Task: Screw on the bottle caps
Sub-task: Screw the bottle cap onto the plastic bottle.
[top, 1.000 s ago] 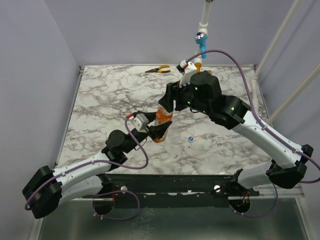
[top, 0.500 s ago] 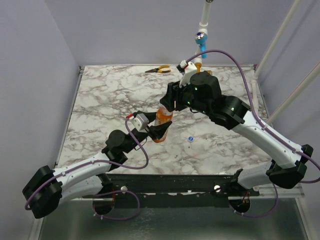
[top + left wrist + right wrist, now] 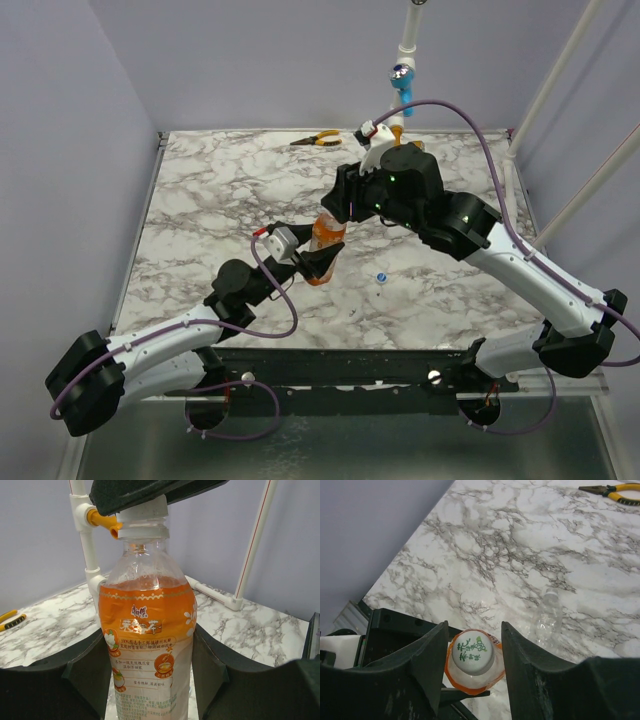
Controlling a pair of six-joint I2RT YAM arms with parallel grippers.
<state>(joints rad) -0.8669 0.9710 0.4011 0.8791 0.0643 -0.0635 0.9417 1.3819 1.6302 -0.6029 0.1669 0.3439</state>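
Capping looks the step in hand. Midway across the table (image 3: pixel 200 180), nearer its front edge, the left gripper (image 3: pixel 150 672) clamps the upright bottle (image 3: pixel 147 630), orange label up to its shoulder. The right gripper (image 3: pixel 473 635) straddles its whitish cap (image 3: pixel 472 657), part-open with slim gaps. Next it should pinch and twist. A blue cap (image 3: pixel 381 277) lies near.

bottle (image 3: pixel 147 630): slim clear plastic, held upright above the table (image 3: pixel 200 200). an orange-and-white printed label wraps the body. the neck is clear. whitish cap (image 3: pixel 472 652): small and round with green print on top, seated on the bottle's neck. blue cap (image 3: pixel 381 277): tiny, lying alone on the table, near the bottle's right side and apart from it.
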